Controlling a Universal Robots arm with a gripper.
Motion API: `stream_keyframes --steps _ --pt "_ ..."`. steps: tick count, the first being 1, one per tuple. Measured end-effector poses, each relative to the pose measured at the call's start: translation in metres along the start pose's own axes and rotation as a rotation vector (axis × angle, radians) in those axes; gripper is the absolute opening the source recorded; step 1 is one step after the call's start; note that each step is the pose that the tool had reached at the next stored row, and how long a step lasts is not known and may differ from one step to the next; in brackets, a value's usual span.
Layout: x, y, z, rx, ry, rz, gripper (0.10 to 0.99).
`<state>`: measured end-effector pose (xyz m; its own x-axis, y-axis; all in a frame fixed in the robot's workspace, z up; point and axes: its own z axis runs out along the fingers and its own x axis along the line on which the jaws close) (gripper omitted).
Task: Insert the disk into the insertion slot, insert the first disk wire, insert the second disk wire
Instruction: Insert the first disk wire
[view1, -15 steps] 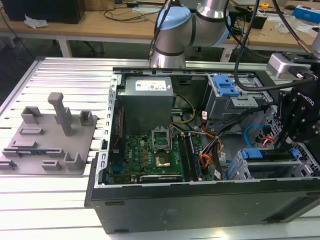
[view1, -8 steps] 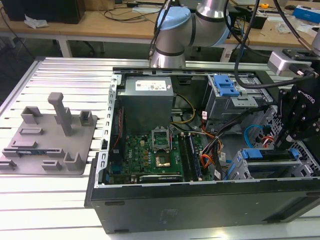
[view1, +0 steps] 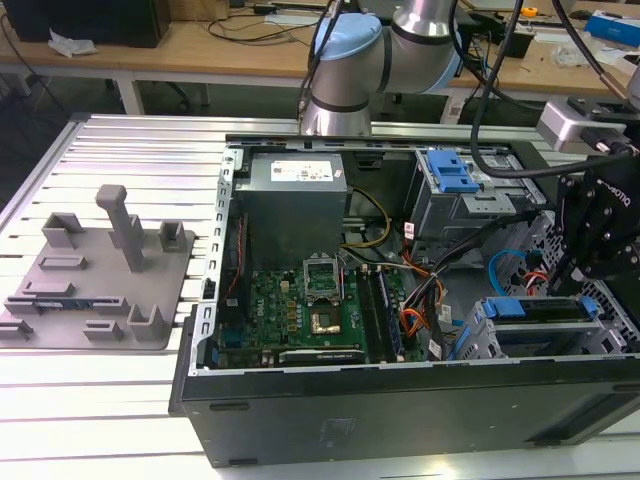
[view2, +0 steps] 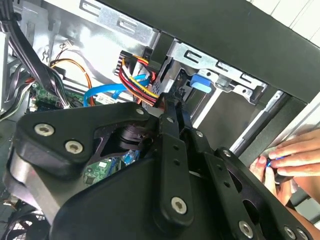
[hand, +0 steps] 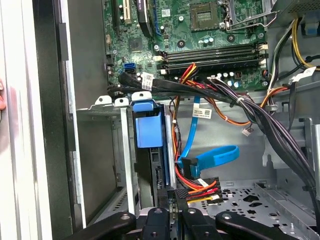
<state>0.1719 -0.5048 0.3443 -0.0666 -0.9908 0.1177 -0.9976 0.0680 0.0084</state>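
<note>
Down in the corner of the open computer case (view1: 350, 420), the disk (hand: 148, 127) is sitting in the insertion slot (hand: 126, 165), its blue carrier showing at the mouth of the bay, so step one looks done.

Now the wires. The gripper (hand: 175, 200) is drawn narrow and seems to be pinching the black plug (hand: 182, 192) on the red, yellow and orange wire bundle (hand: 206, 187), right beside the disk's rear edge (whether that plug is home in its socket, I can't tell). The blue flat cable (hand: 212, 155) loops just next to it, its dark end close to the disk; seated or not is again unclear. By my reckoning that's one step finished, one wire in hand and one in doubt.

In the second wrist view a person's hand (view2: 287, 160) rests at the outer edge of the case.

And the surroundings: the case lies on its side on a ribbed aluminium bench (view1: 120, 410). A grey moulded fixture (view1: 100, 280) sits well apart toward the exterior view's left. Wooden-topped benches (view1: 200, 50) with cables and boxes stand behind.
</note>
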Motion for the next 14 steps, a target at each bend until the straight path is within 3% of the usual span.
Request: stream_keyframes --steps 14 --pt "0.0075 -0.0005 -0.0001 0.0 0.0 -0.003 0.165"
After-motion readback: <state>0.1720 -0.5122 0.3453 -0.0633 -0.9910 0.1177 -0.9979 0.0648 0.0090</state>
